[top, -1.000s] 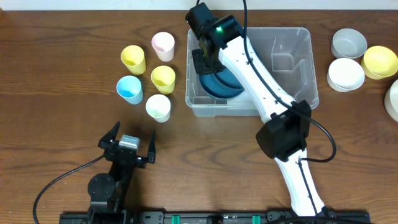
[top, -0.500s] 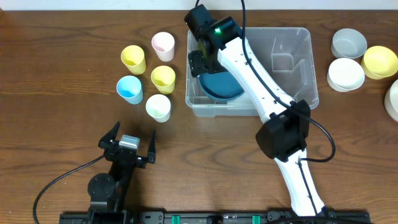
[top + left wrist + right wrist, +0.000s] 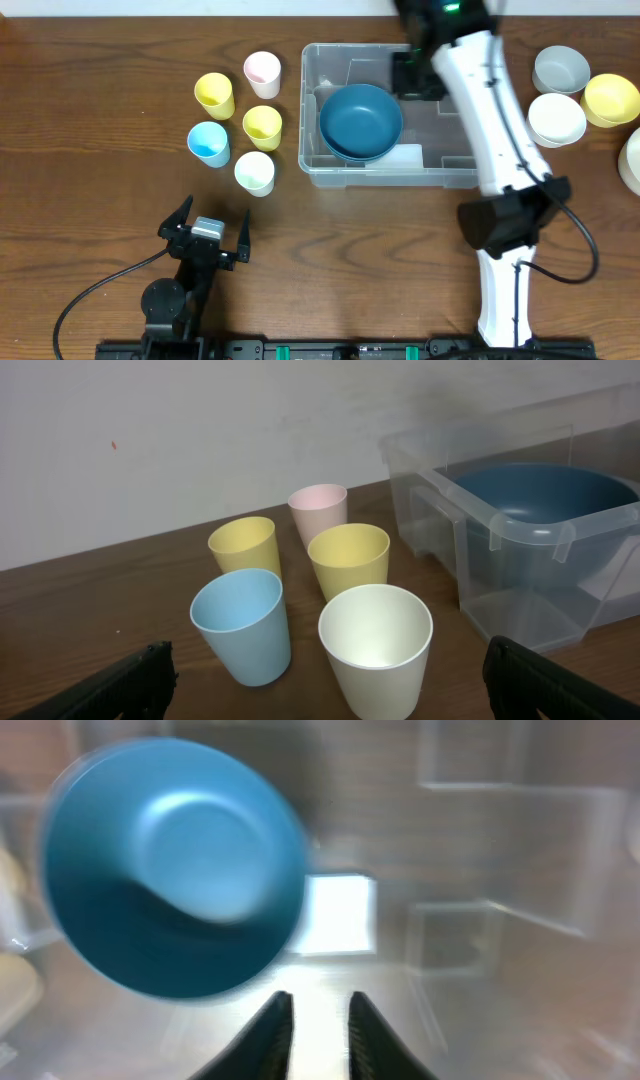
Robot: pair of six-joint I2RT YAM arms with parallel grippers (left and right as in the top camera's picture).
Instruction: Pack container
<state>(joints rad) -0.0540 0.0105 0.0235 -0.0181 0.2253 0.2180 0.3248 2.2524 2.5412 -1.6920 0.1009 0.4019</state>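
The clear plastic container [image 3: 400, 181] stands at the back middle of the table. A dark blue bowl [image 3: 361, 120] lies open side up in its left half, free of any gripper. My right gripper [image 3: 413, 76] hovers over the container's back middle, just right of the bowl. In the right wrist view the gripper [image 3: 320, 1002] has its fingers a little apart with nothing between them, the bowl [image 3: 175, 865] up to the left and the container floor [image 3: 500, 870] beneath. My left gripper [image 3: 205, 236] is wide open and empty near the front edge, facing the cups.
Several cups stand left of the container: two yellow [image 3: 214, 95] [image 3: 262, 125], pink [image 3: 262, 70], light blue [image 3: 208, 143] and cream [image 3: 254, 172]. Grey [image 3: 560, 68], white [image 3: 556, 118] and yellow [image 3: 611, 98] bowls sit at the far right. The left wrist view shows the cream cup [image 3: 375, 645] closest.
My right gripper held the tilted blue bowl at the container's left end. It has let go and swung right, and the bowl now rests flat. The left arm has not moved.
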